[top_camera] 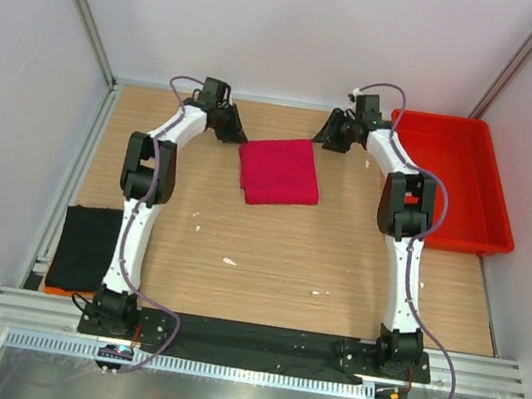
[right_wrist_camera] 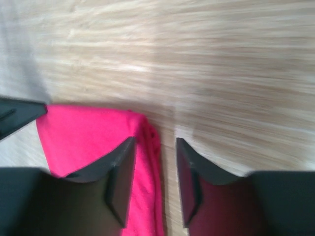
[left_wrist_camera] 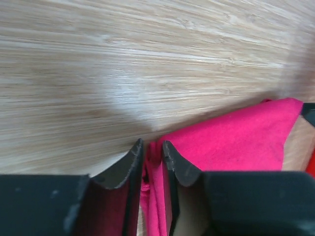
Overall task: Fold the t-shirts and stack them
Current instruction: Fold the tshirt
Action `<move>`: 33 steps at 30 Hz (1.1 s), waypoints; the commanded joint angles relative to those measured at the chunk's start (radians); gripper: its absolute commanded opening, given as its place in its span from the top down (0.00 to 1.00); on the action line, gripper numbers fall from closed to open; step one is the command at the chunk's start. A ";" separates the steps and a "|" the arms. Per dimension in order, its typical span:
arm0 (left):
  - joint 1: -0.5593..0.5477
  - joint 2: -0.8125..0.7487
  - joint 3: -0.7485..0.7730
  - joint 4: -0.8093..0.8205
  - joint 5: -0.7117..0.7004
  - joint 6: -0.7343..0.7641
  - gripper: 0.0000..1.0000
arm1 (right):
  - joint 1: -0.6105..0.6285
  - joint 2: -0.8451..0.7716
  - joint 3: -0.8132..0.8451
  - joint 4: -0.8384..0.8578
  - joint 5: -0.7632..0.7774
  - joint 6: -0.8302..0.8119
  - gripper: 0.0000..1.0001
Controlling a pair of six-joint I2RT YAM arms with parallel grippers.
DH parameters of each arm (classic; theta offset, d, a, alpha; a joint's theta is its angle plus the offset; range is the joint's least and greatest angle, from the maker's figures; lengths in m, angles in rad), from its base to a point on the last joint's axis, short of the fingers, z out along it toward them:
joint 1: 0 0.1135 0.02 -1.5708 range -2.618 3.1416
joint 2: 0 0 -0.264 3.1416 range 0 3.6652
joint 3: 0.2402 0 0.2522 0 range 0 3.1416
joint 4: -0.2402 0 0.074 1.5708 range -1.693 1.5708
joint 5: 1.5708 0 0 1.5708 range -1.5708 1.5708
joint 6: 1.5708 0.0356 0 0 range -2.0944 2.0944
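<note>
Two t-shirts (top_camera: 280, 170) (top_camera: 84, 248), one tray (top_camera: 456, 184)

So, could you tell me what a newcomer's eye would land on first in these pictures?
The folded crimson-pink cloth t-shirt at the far middle of the wooden table, with the white-and-black left arm and right arm reaching to its far corners. Next, the bright red plastic tray at the far right, then the black cloth t-shirt lying at the near left edge.

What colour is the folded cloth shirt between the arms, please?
The folded cloth shirt is crimson-pink, best in top external view.
</note>
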 commanded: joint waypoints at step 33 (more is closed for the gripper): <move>-0.071 -0.250 -0.423 0.279 -0.147 -0.001 0.44 | -0.006 -0.931 -0.811 -0.161 0.196 -0.040 0.00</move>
